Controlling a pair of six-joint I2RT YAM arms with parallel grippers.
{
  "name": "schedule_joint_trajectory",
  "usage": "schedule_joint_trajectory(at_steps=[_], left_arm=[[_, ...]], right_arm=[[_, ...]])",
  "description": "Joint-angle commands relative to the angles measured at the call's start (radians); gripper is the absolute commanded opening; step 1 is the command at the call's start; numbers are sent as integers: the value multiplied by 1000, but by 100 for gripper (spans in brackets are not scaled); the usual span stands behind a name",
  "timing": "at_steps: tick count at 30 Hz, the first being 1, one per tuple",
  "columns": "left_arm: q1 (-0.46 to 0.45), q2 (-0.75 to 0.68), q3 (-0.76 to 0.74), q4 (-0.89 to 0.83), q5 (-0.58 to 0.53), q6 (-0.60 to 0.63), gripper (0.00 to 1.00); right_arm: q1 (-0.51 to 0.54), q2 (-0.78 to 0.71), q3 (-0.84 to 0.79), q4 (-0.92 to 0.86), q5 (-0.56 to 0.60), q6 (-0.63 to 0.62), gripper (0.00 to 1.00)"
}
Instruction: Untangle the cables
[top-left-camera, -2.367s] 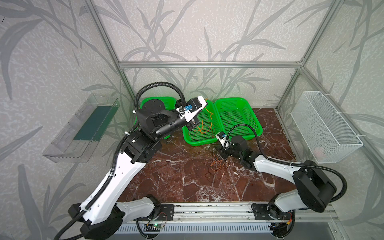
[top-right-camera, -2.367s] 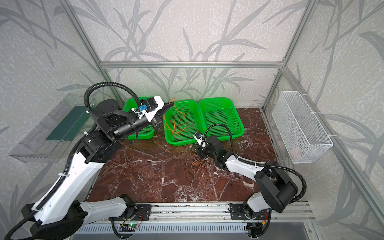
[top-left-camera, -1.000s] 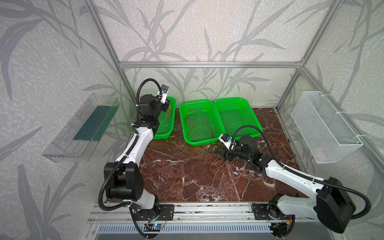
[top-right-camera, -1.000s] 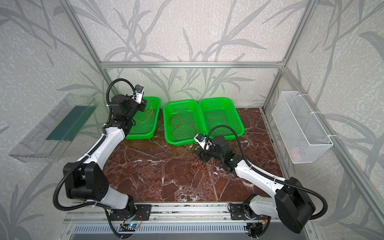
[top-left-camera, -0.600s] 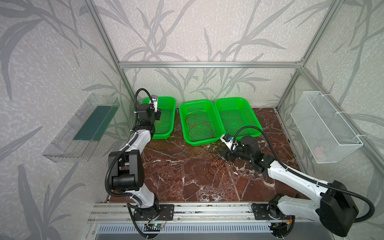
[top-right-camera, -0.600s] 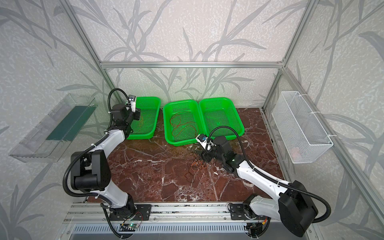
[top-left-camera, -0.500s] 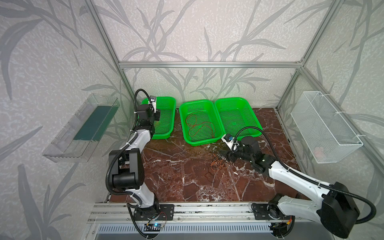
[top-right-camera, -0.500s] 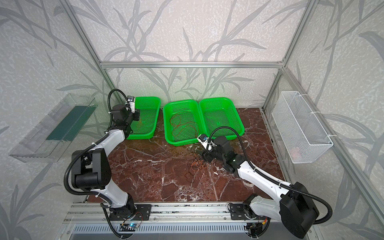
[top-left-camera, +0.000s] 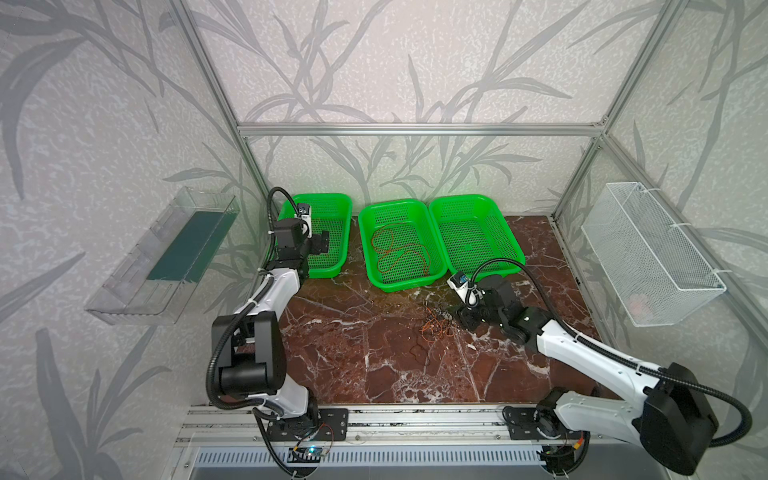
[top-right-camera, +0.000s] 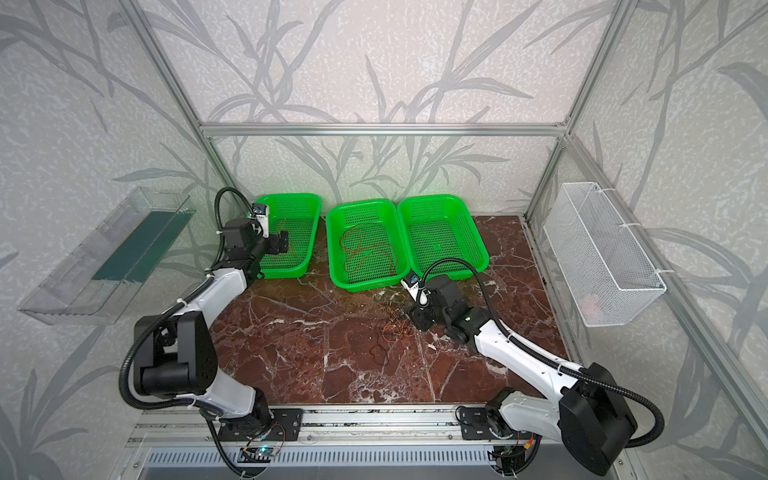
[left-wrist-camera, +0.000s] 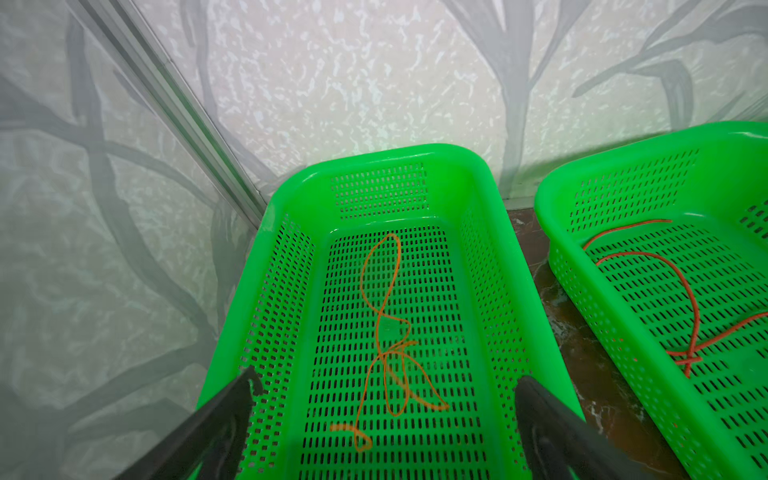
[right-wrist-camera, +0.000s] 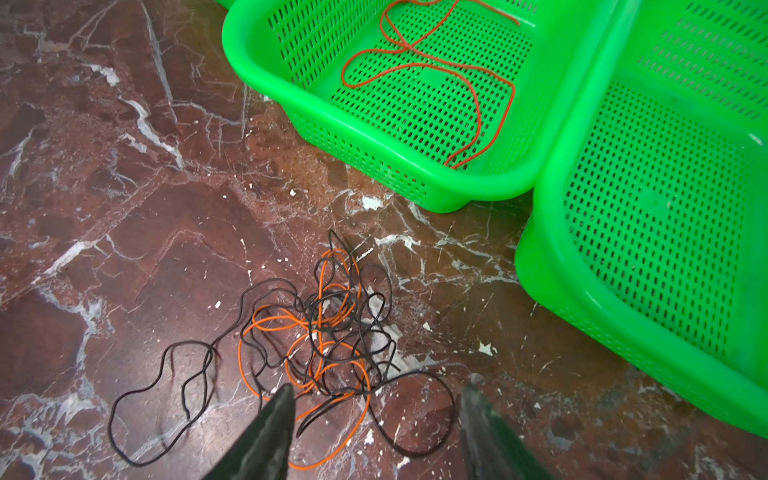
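An orange cable (left-wrist-camera: 384, 332) lies loose on the floor of the left green basket (left-wrist-camera: 478, 174). My left gripper (left-wrist-camera: 386, 378) hovers over it, open and holding nothing; in a top view it sits at the basket's near-left side (top-left-camera: 322, 243). A red cable (top-left-camera: 399, 253) curls in the middle basket (top-left-camera: 365, 249). A tangle of black and orange cables (right-wrist-camera: 328, 332) lies on the marble in front of that basket. My right gripper (right-wrist-camera: 378, 390) is open just above the tangle's near edge, with strands between its fingers but none gripped. One black loop (right-wrist-camera: 166, 395) trails off sideways.
A third green basket (top-left-camera: 498, 224) stands at the back right, touching the middle one. A white wire basket (top-left-camera: 648, 257) hangs on the right wall and a clear tray (top-left-camera: 166, 257) on the left wall. The brown marble tabletop (top-left-camera: 353, 353) stretches toward the front rail.
My left arm carried an orange cable from the middle basket over to the left basket and opened; the cable now lies there. My right gripper stayed at the tangle, its fingers narrowing a little.
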Motion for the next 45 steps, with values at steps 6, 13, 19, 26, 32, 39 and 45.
schedule_joint_trajectory(at_steps=[6, 13, 19, 26, 32, 39, 45], left_arm=[[-127, -269, -180, -30, -37, 6, 99], [-246, -482, -299, -112, 2, -25, 99], [-256, -562, -338, -163, 18, -45, 99], [-224, -482, -292, -177, -88, -10, 99], [-192, -446, -216, -193, -47, -92, 97], [-202, -530, -304, -177, 54, -112, 96], [-203, -573, -352, -178, 68, -97, 96]], right_arm=[[69, 42, 73, -142, -3, -68, 59], [203, 50, 49, -154, -192, -384, 53], [283, 172, 81, -207, -310, -582, 51], [321, 310, 184, -305, -345, -662, 49], [321, 380, 255, -390, -344, -710, 50], [322, 503, 412, -566, -375, -781, 49], [323, 544, 433, -582, -391, -788, 50]])
